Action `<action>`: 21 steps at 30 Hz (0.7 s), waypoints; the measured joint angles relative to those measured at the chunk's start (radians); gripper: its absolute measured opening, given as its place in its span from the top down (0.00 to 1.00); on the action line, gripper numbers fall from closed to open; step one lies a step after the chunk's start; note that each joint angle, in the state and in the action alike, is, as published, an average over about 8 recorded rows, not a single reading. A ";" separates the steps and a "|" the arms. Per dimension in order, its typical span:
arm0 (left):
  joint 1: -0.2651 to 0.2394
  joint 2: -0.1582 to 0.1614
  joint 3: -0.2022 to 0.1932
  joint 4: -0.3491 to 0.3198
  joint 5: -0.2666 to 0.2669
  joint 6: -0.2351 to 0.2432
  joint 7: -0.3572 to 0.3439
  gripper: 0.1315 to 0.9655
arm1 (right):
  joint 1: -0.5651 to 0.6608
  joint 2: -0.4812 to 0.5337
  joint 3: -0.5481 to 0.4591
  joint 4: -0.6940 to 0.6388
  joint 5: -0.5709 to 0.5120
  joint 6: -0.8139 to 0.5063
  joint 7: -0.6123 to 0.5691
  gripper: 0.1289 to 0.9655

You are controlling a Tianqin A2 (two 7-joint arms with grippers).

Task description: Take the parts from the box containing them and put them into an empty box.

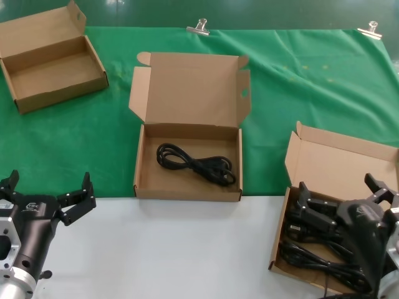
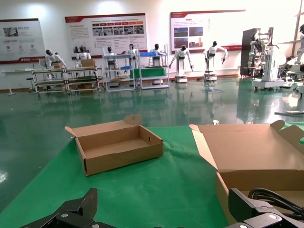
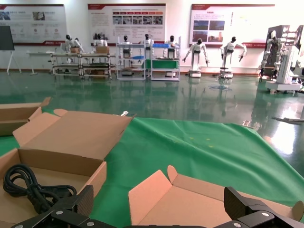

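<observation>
Cables (image 1: 312, 258), black and looped, heaped in the source box (image 1: 340, 156) at the right front, half on the white counter (image 1: 174, 249) and half on the green cloth (image 1: 299, 81). One more cable (image 1: 198, 165) coiled flat on the floor of the middle box (image 1: 187, 87), towards its right wall, plugs touching the cord. Lid of that middle box folded back, with rounded flaps on both sides and a small hole in the right one.

Right tool (image 1: 336, 187) hanging just above the heaped cables, released, fingers spread wide with nothing between them. From the right wrist: black fingertips (image 3: 240, 202) low in the foreground, source box lid (image 3: 190, 197) between them, middle box and its single cable (image 3: 28, 183) off to one side.

Left tool (image 1: 50, 180) parked over the white counter at the left front, also released and grasping nothing, well apart from every box. From the left wrist: the spread fingertips (image 2: 88, 202), the middle box lid (image 2: 251, 147) and a bit of cable (image 2: 275, 197) behind one of them.

Third box (image 1: 53, 59) at the far left corner of the cloth, turned at an angle, tray bare. Two metal clips (image 1: 199, 27) on the far edge of the cloth.
</observation>
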 joint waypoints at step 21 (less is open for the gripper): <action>0.000 0.000 0.000 0.000 0.000 0.000 0.000 0.00 | 0.000 0.000 0.000 0.000 0.000 0.000 0.000 0.00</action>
